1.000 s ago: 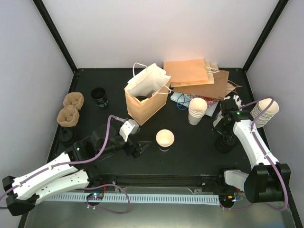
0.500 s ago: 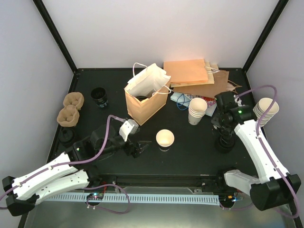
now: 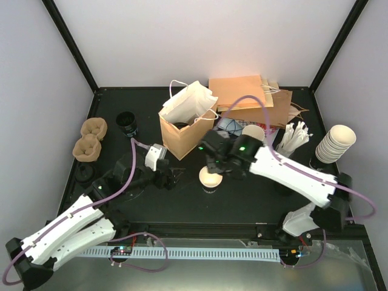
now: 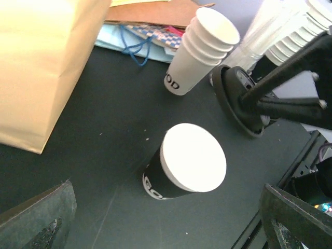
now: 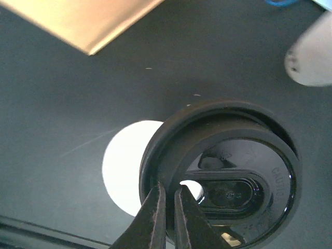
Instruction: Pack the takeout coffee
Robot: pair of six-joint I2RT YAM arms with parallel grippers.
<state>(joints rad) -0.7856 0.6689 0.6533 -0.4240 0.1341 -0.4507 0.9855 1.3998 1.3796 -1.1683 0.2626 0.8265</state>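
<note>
Black plastic is what the right arm (image 3: 291, 173) carries: its jaws are pinched almost fully together on the rim of a round black plastic lid (image 5: 223, 166). Gripping the edge leaves the lid's face free to seat on a cup. The wrist view shows the lid hanging over a white paper cup with a black band (image 3: 210, 177). It covers only one side, and a crescent of the open white mouth shows beyond the lid's edge. The two look not yet lined up, though I cannot tell whether they touch.

That cup is the coffee to be packed. It stands upright and lidless on the dark counter (image 3: 254, 200), just in front of a standing brown paper bag (image 3: 182, 136) whose mouth gapes open, apparently ready to receive it. The left arm (image 3: 79, 212) is raised off to the side of the cup, and its jaws are spread as wide as they go, holding nothing and pointed at the cup. Lowered, they could brace the cup while the lid is pressed on, or lift it afterwards. A stack of lidless white paper cups (image 4: 199, 57) stands apart behind, near the flat bags.
</note>
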